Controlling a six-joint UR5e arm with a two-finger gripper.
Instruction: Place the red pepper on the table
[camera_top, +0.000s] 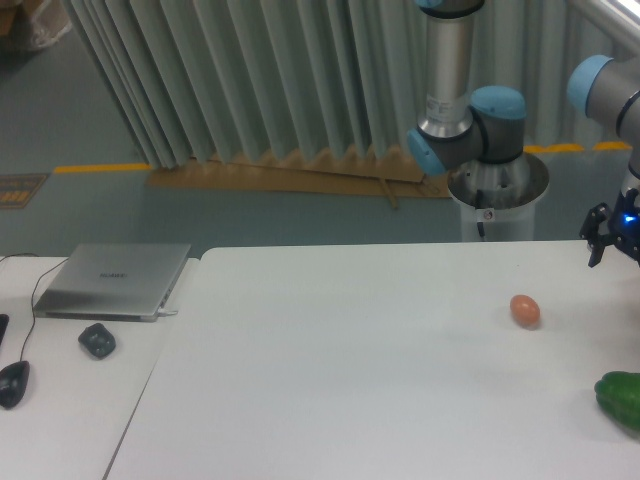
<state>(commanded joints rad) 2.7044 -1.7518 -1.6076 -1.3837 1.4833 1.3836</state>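
Light: even, cool, slightly dim — greenish cast overall.
Shadows: faint, soft under the orange-brown egg-shaped object.
Glare: none on the plain white tabletop.
Sharpness: soft throughout — fine detail smeared.

On the table: one egg-shaped object, one green pepper. Left desk: one laptop, two mice.

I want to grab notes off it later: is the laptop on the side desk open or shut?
Shut. The laptop lies flat on the side desk with its silver lid down; no screen or keyboard shows.
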